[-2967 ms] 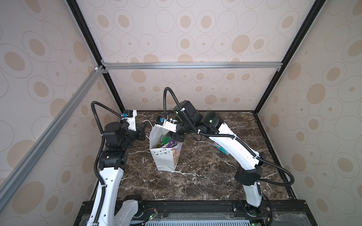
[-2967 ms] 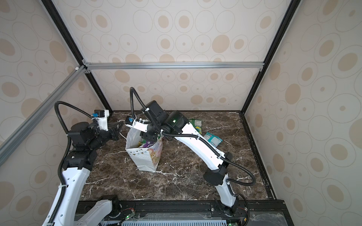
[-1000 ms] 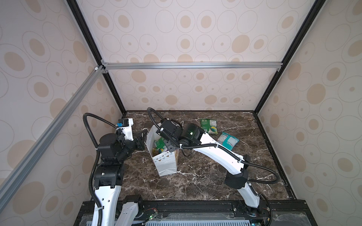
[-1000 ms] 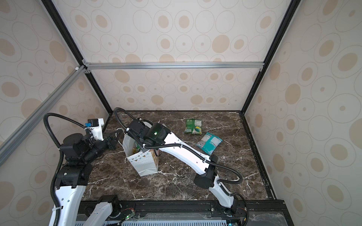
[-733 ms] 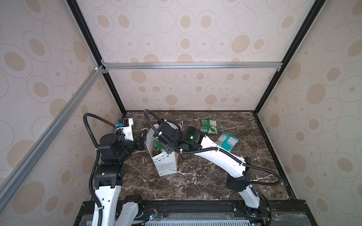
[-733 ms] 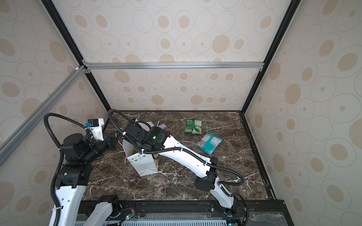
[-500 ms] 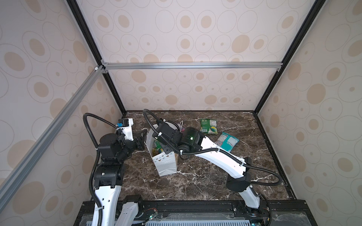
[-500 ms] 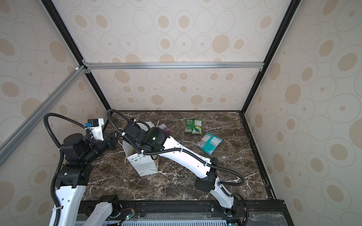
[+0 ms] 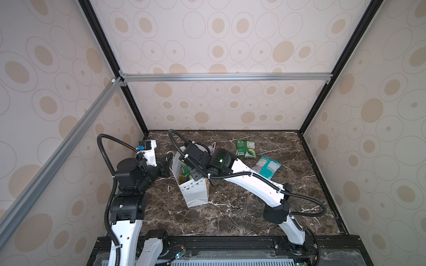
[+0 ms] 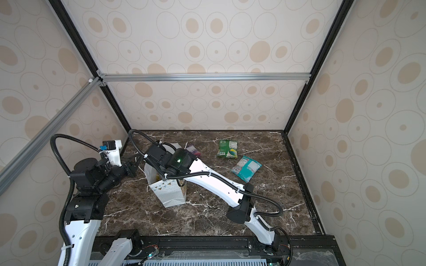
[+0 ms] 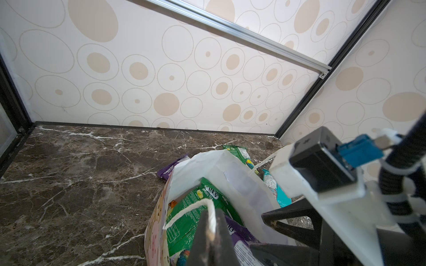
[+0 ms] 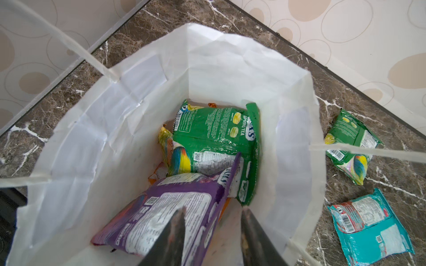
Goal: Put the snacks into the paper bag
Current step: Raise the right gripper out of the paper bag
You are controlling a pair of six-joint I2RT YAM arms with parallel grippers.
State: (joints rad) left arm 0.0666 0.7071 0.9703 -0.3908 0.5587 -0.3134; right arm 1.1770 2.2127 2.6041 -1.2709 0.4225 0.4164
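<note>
Bag (image 9: 196,192) stands left of centre. Left gripper (image 11: 211,230) clamps its cord handle (image 11: 189,207). Right gripper (image 12: 212,221), at the bag's mouth in both top views, has jaws parted beside a purple packet (image 12: 173,202); lower packets (image 12: 165,138) are mostly covered.
</note>
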